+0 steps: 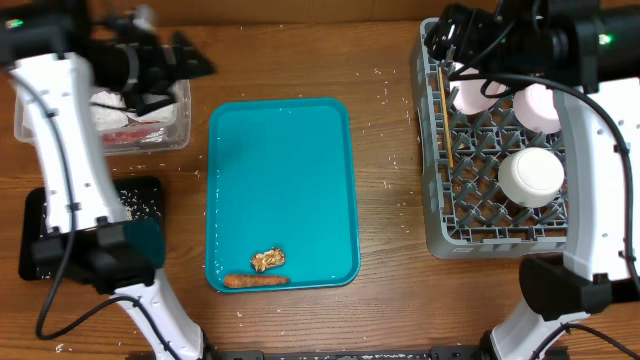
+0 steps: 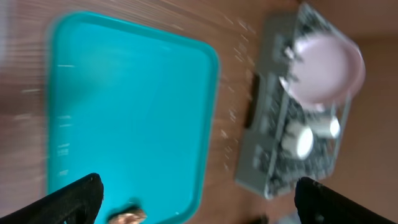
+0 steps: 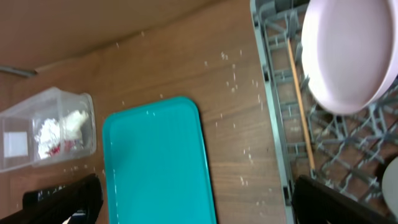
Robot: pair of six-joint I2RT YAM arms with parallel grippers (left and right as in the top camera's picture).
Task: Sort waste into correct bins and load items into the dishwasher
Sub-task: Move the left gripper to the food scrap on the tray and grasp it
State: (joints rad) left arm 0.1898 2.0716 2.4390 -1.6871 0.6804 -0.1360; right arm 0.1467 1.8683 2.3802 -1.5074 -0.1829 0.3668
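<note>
At the far left, the clear tub [image 1: 100, 125] holds crumpled tissues [image 1: 108, 103] and a red wrapper [image 1: 125, 135]. The left gripper [image 1: 180, 62] hangs over the tub's right end, jaws spread wide with nothing between them. Nearer the robot on that side sits the black tray [image 1: 35, 262], with rice grains [image 1: 140, 203] speckled across its right part, well apart from both grippers.

In the middle lies the teal tray [image 1: 280, 150], bare except near its front edge. There sits a brown food lump [image 1: 267, 260] and, just beside it, the carrot [image 1: 255, 281], whose long axis runs left to right along that edge. Only the overhead view shows the carrot. The left wrist view is smeared by blur and catches just the lump at its lower border, close to one black finger [image 2: 74, 199].

At the right stands the dish rack [image 1: 490, 238]. The wooden stick [image 1: 443, 115] lies inside it, along its left wall, its long axis running from the far side toward the robot. The right gripper [image 1: 447, 45] hovers over the rack's far left corner, just above the stick's far end, jaws wide apart and holding nothing.

The right wrist view shows the stick slanting a little beside a pale pink plate [image 3: 351, 56], and it also shows the tub's contents. A white round dish [image 1: 531, 175] sits further right in the rack. The left wrist view shows the plate standing on edge among the pegs, which the overhead view partly hides under the arm
</note>
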